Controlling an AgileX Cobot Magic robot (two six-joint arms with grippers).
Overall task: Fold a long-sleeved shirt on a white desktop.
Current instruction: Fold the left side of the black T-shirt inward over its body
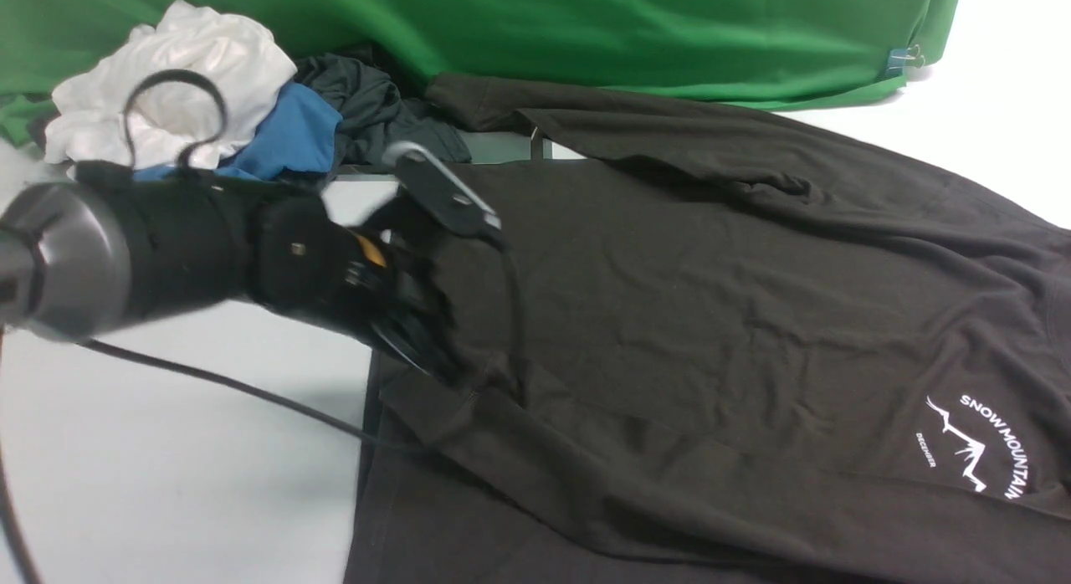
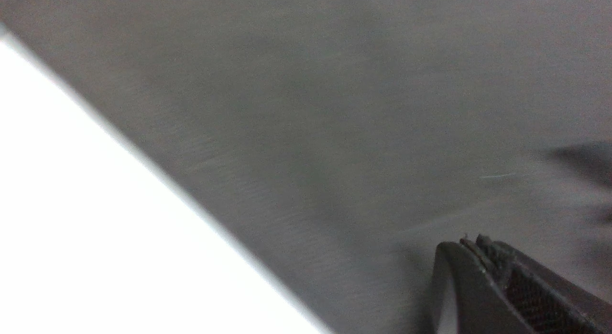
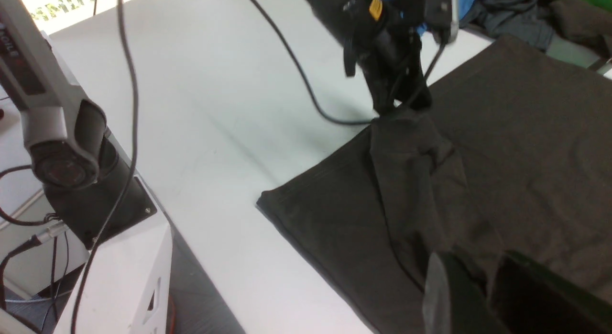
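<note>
The long-sleeved shirt (image 1: 711, 299), dark charcoal with a white "SNOW MOUNTAIN" logo (image 1: 979, 446), lies spread over the white desktop (image 1: 167, 467), with one sleeve folded across its body. At the shirt's left edge my left gripper (image 1: 439, 362) is shut but empty, above the cloth. In the right wrist view that cloth lies beneath the left gripper (image 3: 399, 104). Close up, the left gripper (image 2: 473, 240) has its fingers pressed together over the fabric (image 2: 334, 109). My right gripper (image 3: 475, 260) is partly open, high above the desktop. The front view does not show this gripper.
A pile of white (image 1: 184, 74), blue (image 1: 293, 132) and dark grey (image 1: 368, 99) garments sits at the back left, before the green backdrop (image 1: 586, 32). A black cable (image 1: 234, 387) trails over the desktop. The robot's base (image 3: 67, 147) stands at the desk's near edge.
</note>
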